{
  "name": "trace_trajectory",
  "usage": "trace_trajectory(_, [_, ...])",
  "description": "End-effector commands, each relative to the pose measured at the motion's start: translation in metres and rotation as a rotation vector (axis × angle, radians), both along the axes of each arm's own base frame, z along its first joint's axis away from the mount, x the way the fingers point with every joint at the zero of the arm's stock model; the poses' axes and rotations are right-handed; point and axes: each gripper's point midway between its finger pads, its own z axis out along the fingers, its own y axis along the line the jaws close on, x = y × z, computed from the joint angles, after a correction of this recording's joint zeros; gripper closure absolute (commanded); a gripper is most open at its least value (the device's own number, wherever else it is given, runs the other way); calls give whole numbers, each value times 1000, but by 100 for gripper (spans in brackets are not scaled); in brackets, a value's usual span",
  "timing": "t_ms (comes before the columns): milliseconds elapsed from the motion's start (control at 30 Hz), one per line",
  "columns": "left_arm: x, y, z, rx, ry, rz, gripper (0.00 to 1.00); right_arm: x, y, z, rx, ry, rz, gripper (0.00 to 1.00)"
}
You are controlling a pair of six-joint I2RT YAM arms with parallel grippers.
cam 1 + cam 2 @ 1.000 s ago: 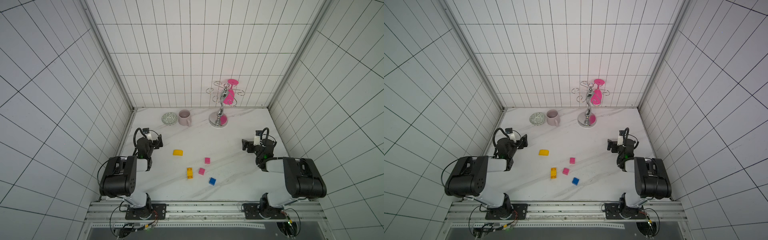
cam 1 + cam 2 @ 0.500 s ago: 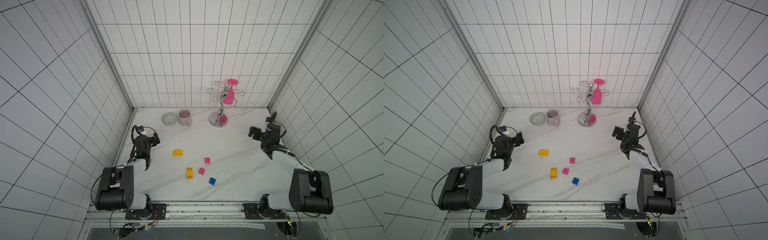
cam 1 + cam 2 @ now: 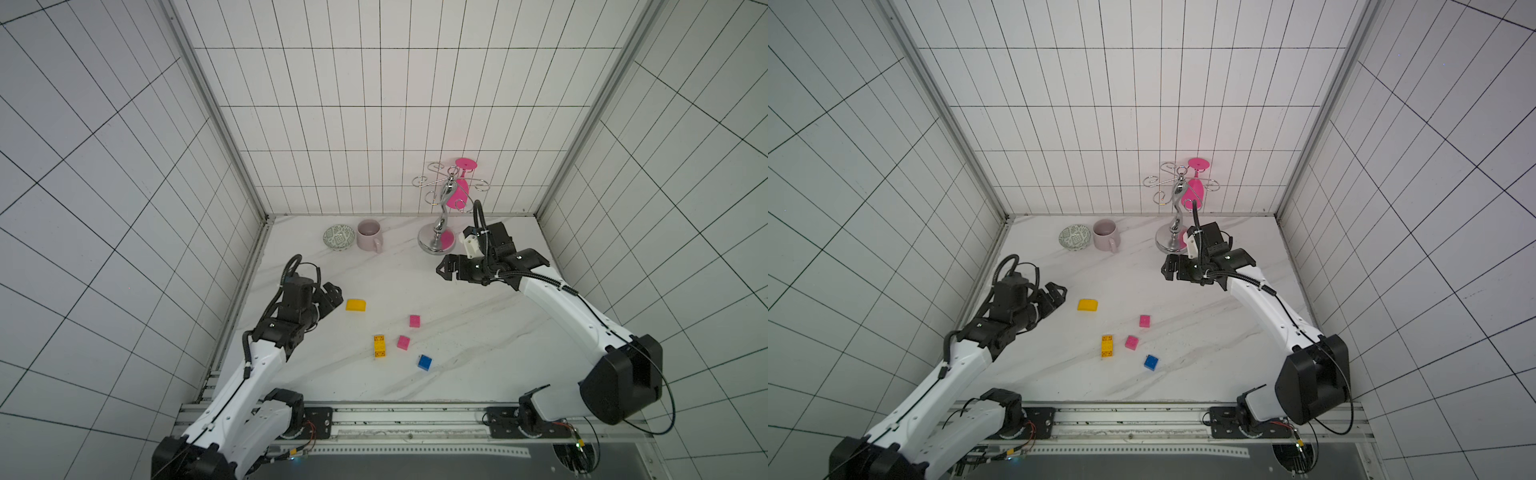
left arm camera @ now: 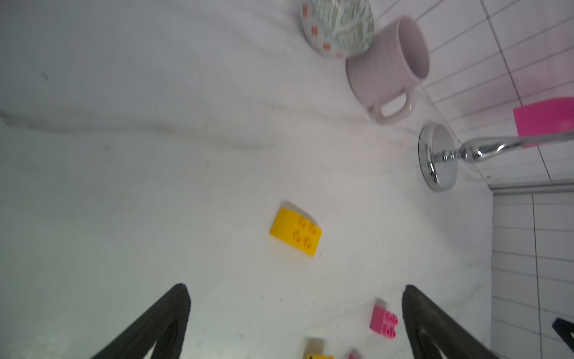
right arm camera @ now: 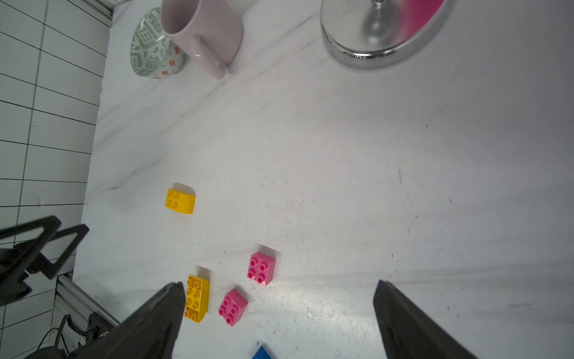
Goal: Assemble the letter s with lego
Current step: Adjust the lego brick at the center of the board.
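The right gripper [image 5: 279, 283] hangs empty over the marble tabletop [image 5: 403, 186], jaws spread wide. Between its fingers lie 1 pink cube [image 5: 261, 268] and a second pink cube [image 5: 232, 306], apart. The long yellow brick [image 5: 196, 299] sits just beside 1 fingertip. The rounded yellow brick [image 5: 180, 201] lies alone nearer the tabletop's tiled-wall edge. The mug [image 5: 203, 34] and bowl [image 5: 152, 46] stand near a corner.

2 arms, same build: left arm [image 3: 257, 374] & right arm [image 3: 569, 311] have long white plastic shells w/ black joint housings. Big rounded black joint block [image 3: 623, 382] low on the right one. Black ribbed cable loop [image 3: 286, 270] over each wrist; thin black cable runs along the white links. Small white camera block [image 3: 471, 245] on right wrist. Left tool [image 3: 334, 297] & right tool [image 3: 444, 270] all black; fingers [image 4: 177, 306] taper to tips, triangular cut-outs. Black base plates [image 3: 318, 419], red wires [image 3: 309, 428] beside.
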Motion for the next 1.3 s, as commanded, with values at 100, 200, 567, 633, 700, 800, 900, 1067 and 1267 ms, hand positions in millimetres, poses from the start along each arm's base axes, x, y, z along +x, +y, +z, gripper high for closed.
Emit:
trace_trajectory(100, [-58, -38, -30, -181, 179, 10, 2, -36, -9, -16, 12, 133, -18, 2])
trace_trajectory(200, [-67, -52, -49, -198, 222, -28, 2, -41, -11, -22, 6, 139, -12, 1])
trace_trajectory(567, [-59, -111, -70, -220, 221, -167, 2, -59, -20, -38, -19, 156, -7, 1])
trace_trajectory(633, [-59, -123, -69, -217, 231, -194, 2, -60, -23, -38, -28, 149, -12, 1])
trace_trajectory(700, [-60, -135, -67, -222, 241, -216, 2, -60, -26, -38, -38, 141, -16, 2])
trace_trajectory(800, [-63, -147, -67, -237, 256, -232, 2, -59, -29, -38, -42, 143, -22, 1])
trace_trajectory(900, [-61, -152, -67, -243, 254, -234, 2, -59, -29, -38, -38, 142, -23, 1])
trace_trajectory(1067, [-53, -157, -66, -235, 237, -234, 2, -65, -28, -43, -29, 160, -21, 1])
trace_trajectory(1267, [-42, -167, -65, -256, 223, -213, 2, -71, -33, -46, -45, 159, -23, 1])
